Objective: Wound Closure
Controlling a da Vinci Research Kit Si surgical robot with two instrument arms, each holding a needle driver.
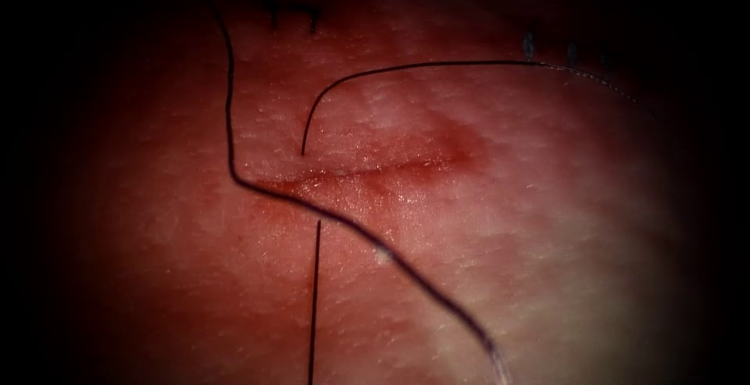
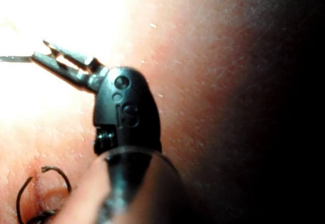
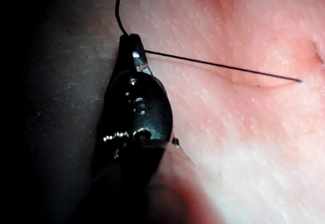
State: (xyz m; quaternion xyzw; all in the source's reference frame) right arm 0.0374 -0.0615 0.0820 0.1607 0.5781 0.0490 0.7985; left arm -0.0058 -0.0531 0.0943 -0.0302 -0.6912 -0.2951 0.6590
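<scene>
The tissue bears a short cut with red fluid along it. One thread strand leaves the tissue just above the cut's left end, curves up and runs off right. A second strand comes down on the left, crosses the cut's left end and runs away to the lower right. My right tool is shut on the thread, which stretches straight to the tissue. My left tool has its tips open, one of them at a thin dark strand, apparently thread.
A third strand runs straight down below the cut. Dark stitch ends sit at the far edge of the tissue, with others further right. Curled thread ends lie on the tissue near my left tool's shaft.
</scene>
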